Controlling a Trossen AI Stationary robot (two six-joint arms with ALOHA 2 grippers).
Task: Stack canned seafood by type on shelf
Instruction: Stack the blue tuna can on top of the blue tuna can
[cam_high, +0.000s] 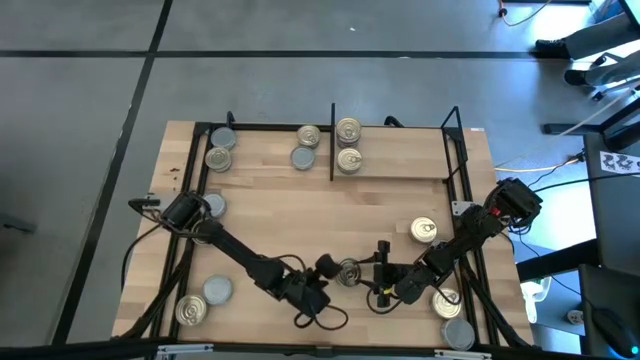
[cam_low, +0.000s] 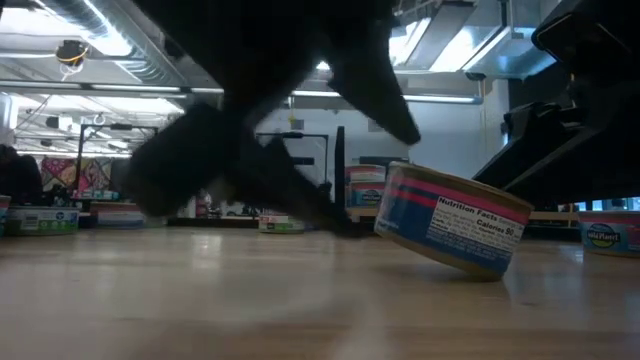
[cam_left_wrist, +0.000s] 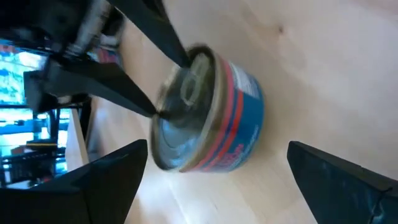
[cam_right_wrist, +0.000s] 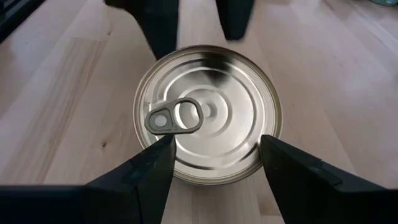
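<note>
Right tool (cam_right_wrist: 211, 165) gripping tilted tin (cam_right_wrist: 208, 112)

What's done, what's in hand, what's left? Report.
Done: six tins show on the shelf, four left of the divider, two right. In hand: the right gripper clamps a tilted tin at table centre; the left gripper waits open beside it. Left: six loose tins.

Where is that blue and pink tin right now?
From above, the blue and pink tin sits tilted near the table's front middle, between the left gripper and the right gripper, whose fingers clasp it.
</note>
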